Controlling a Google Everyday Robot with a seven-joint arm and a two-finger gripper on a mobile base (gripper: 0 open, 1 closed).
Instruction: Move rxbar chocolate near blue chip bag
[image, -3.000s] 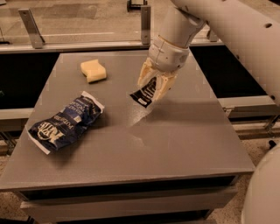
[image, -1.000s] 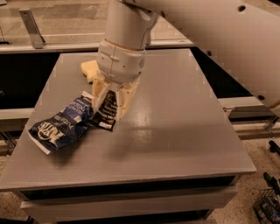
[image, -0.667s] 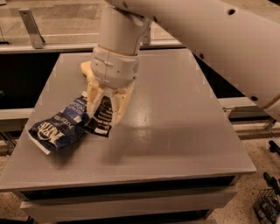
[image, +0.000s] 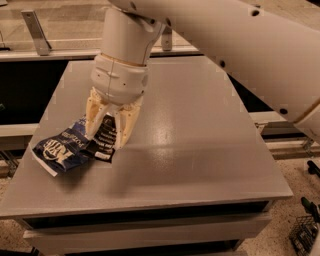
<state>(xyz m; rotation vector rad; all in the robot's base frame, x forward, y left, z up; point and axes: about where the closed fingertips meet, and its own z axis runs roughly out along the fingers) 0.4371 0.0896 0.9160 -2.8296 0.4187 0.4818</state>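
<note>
The rxbar chocolate (image: 104, 141), a small flat black wrapper with white text, hangs between the two cream fingers of my gripper (image: 106, 136), low over the grey table (image: 190, 150). Its lower end reaches the right edge of the blue chip bag (image: 60, 150), a dark blue wrinkled bag with white lettering lying at the table's front left. The gripper is shut on the bar and stands right beside the bag. The white arm comes down from the upper right.
The arm's large white link (image: 240, 45) crosses the upper right of the view. A metal rail and posts (image: 35, 30) run behind the table. A dark basket (image: 305, 232) stands on the floor at the lower right. The yellow sponge is hidden behind the arm.
The gripper has carried the bar from the table's middle to the left and toward the front, until it stands against the blue chip bag. The arm now hides the sponge.
</note>
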